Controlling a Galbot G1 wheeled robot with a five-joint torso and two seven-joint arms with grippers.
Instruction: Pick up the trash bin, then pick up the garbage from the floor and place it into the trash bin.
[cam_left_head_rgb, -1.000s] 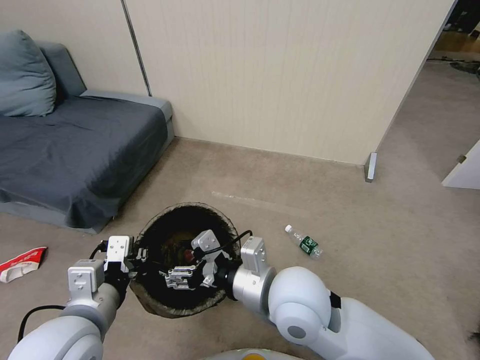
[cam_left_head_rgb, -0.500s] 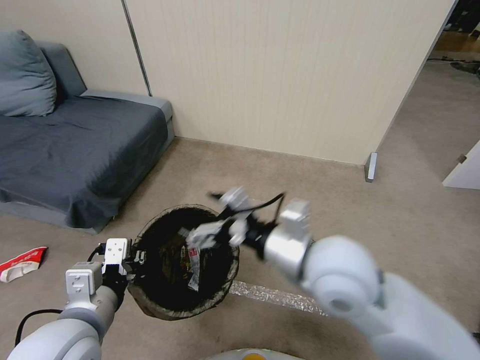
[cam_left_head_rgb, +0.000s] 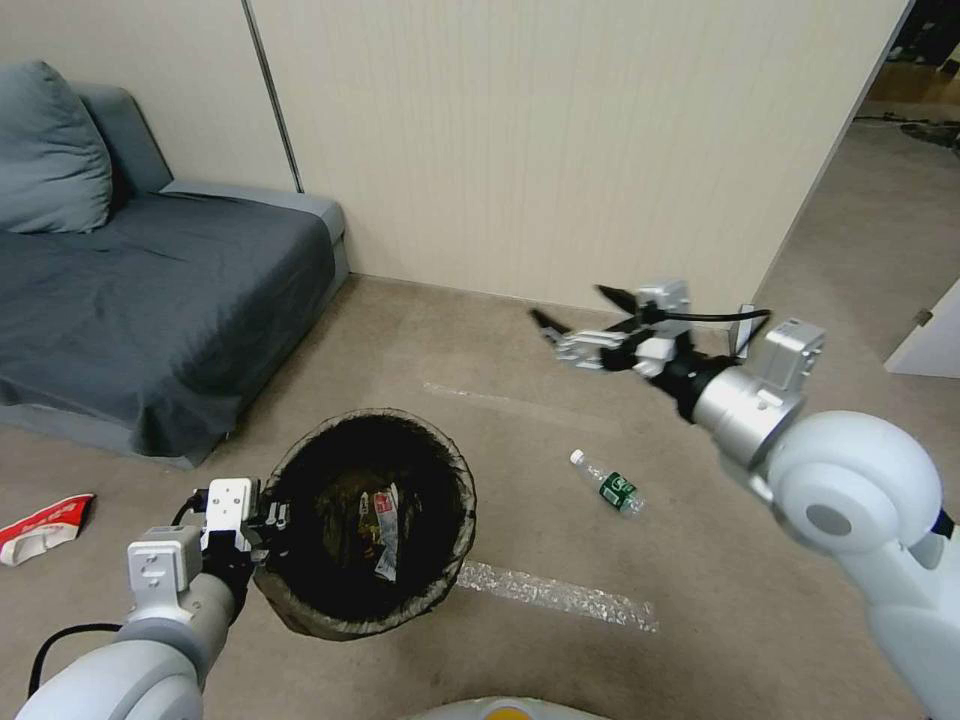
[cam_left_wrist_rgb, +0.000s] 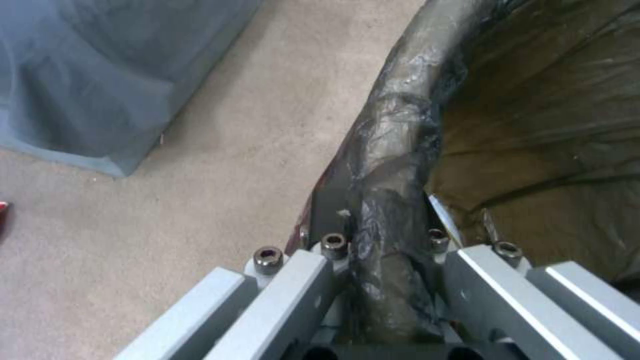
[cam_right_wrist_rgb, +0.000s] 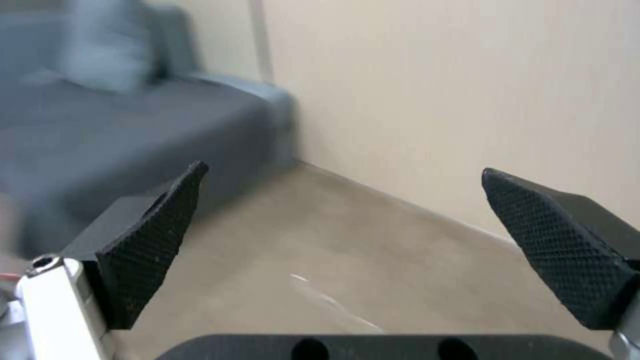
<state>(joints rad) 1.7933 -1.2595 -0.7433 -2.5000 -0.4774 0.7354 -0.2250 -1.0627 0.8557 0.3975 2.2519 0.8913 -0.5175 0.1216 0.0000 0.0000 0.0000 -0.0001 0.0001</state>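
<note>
Left end effector (cam_left_head_rgb: 268, 520) clenches the trash bin (cam_left_head_rgb: 368, 520) rim at 9 o'clock; right end effector (cam_left_head_rgb: 575, 325) gapes empty. Bottle (cam_left_head_rgb: 607, 484) lies at the bin's 3 o'clock; a one-sided hold could tip the bin.

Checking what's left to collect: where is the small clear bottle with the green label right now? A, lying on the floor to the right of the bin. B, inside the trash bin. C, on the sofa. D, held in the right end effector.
A: the bottle lies on the carpet right of the trash bin; the right end effector is open and empty.
</note>
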